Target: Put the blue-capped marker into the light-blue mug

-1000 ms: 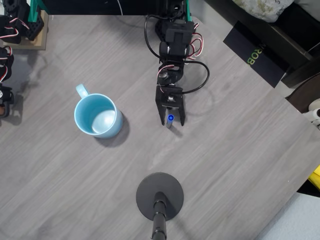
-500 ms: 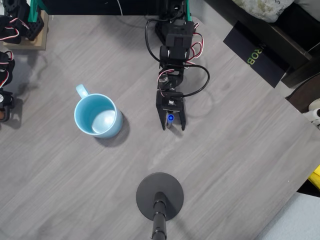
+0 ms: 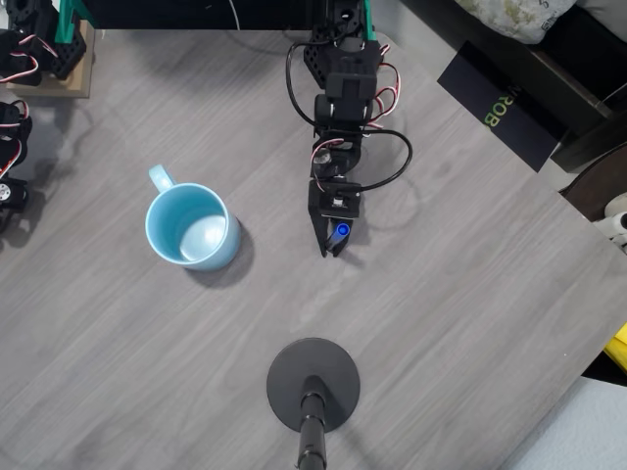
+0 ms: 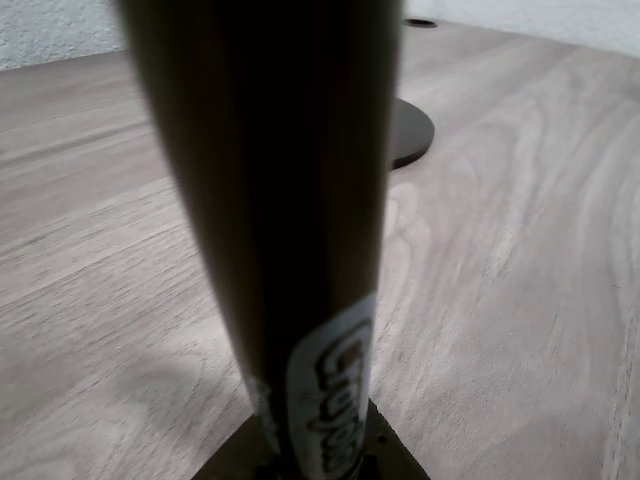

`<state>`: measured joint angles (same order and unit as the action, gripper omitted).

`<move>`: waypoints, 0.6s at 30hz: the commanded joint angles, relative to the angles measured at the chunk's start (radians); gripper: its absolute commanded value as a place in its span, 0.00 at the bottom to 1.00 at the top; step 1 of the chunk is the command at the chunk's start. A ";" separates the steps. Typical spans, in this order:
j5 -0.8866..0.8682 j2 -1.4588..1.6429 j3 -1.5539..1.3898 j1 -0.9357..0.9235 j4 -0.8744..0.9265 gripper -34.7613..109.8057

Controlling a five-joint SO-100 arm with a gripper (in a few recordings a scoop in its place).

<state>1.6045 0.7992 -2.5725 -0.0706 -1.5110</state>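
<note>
Standing upright on the grey wood-grain table, the slim black-barrelled marker with the bright blue cap shows in the overhead view as a small blue dot framed by the black two-finger gripper. The jaws look drawn in close on either side of the barrel, nearly together, and I judge them to be clamped on the marker, though from straight above the actual contact is hard to confirm. In the wrist view the dark barrel runs top to bottom very near the lens, with a white printed label low on it and the table blurred behind.

The round pale sky-blue ceramic mug sits well apart to the left in the overhead view, its small loop handle pointing up-left and its glossy inside empty. A round black stand base lies nearer the bottom edge, below the gripper.

From here the marker has to be lifted and carried across to the mug. The risks are mostly about grip: a hold near the lower end on a smooth barrel could let the marker swing or slide out during the sideways move. Carried too low, its lower end could strike the mug's rim and knock the mug over. Released off-centre or tilted, it may bounce off the rim onto the table.
</note>
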 commanded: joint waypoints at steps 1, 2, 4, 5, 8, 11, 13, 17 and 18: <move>0.078 -0.008 0.003 -0.009 -0.143 0.24; 0.077 -0.008 -0.002 -0.011 -0.152 0.24; 0.077 -0.003 -0.008 -0.011 -0.178 0.24; 0.077 0.006 -0.011 -0.011 -0.187 0.24; 0.075 0.063 -0.035 -0.012 -0.189 0.24; 0.067 0.156 -0.075 -0.018 -0.173 0.24; 0.064 0.233 -0.106 -0.025 -0.146 0.24; 0.061 0.416 -0.167 -0.043 -0.038 0.24; 0.061 0.465 -0.179 -0.048 -0.011 0.24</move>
<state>1.6122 1.1075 -2.7197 -0.1012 -1.4972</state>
